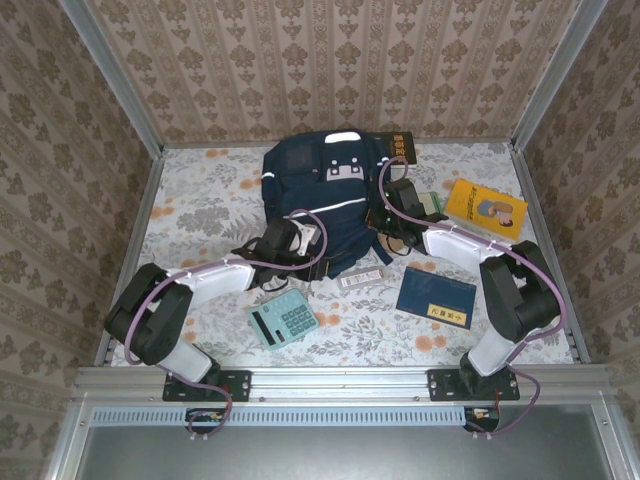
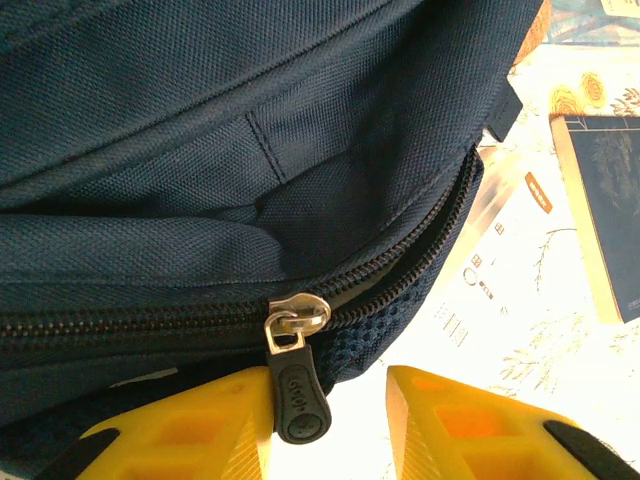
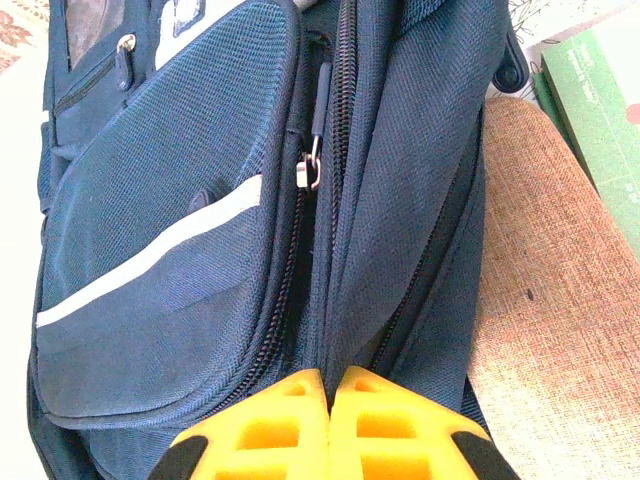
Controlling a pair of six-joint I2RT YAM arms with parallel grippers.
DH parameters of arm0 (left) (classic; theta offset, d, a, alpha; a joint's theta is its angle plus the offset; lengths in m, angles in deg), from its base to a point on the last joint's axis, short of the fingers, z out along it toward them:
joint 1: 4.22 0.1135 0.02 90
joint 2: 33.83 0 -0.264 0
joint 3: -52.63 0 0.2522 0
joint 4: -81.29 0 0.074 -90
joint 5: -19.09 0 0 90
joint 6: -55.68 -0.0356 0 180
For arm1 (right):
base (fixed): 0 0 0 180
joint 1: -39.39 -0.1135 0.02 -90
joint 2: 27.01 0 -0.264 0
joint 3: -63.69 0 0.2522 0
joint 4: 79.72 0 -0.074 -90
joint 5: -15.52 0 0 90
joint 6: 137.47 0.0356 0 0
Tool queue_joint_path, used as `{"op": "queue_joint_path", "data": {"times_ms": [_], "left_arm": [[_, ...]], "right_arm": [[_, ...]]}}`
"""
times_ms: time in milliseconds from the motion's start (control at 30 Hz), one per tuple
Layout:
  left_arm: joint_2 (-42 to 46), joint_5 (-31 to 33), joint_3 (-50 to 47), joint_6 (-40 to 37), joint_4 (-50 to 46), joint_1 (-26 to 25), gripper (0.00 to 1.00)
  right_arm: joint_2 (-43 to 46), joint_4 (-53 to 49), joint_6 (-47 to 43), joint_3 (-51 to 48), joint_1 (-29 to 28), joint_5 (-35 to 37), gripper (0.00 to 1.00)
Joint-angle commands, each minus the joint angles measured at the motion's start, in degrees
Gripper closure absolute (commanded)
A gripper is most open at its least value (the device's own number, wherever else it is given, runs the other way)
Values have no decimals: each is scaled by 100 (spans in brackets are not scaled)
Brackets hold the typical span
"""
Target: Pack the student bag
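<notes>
While both arms reached onto the table [image 1: 200,200], the bag [image 1: 320,190] lay flat between them, its lower edge at the left fingertips and its right side at the right ones. The left gripper [image 2: 328,388] had its yellow fingers [image 2: 190,430] parted, with a clear gap between them. In that gap hung the black pull tab [image 2: 298,395] of a zip, lying against one finger and apart from the other; its silver slider [image 2: 298,315] sat just beyond the fingertips on the zip of the bag [image 2: 250,150]. Past the fingers and off to one side lay a dark blue book [image 2: 605,210] on the flowered cloth.

The right gripper [image 3: 328,385] had its fingers pressed together at a fold of the bag [image 3: 180,230], where two zips ran away from the tips. Whether cloth was pinched between them, I could not tell. A second metal slider [image 3: 311,172] hung farther out from the fingertips, and beside them lay a tan woven surface [image 3: 560,280], with a green book [image 3: 600,90] beyond it.

Seen from above, a blue-green calculator [image 1: 283,320] lay behind the left gripper [image 1: 305,235], nearer its base. A yellow book [image 1: 485,207] lay out to the side of the right gripper [image 1: 385,215].
</notes>
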State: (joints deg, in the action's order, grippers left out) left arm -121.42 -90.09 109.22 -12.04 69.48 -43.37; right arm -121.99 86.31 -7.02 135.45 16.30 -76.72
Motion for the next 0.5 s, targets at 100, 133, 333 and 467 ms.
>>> {"op": "queue_joint_path", "data": {"times_ms": [100, 133, 333, 467], "left_arm": [[-186, 220, 90, 13, -231, -66, 77], [-202, 238, 103, 26, -225, -61, 78], [-157, 368, 96, 65, -272, -58, 93], [18, 536, 68, 74, -409, -56, 100]], "right_arm": [[278, 277, -32, -23, -3, -112, 93], [285, 280, -29, -34, -11, -110, 93], [284, 276, -28, -34, -8, -108, 93], [286, 267, -26, -36, -6, -85, 93]]}}
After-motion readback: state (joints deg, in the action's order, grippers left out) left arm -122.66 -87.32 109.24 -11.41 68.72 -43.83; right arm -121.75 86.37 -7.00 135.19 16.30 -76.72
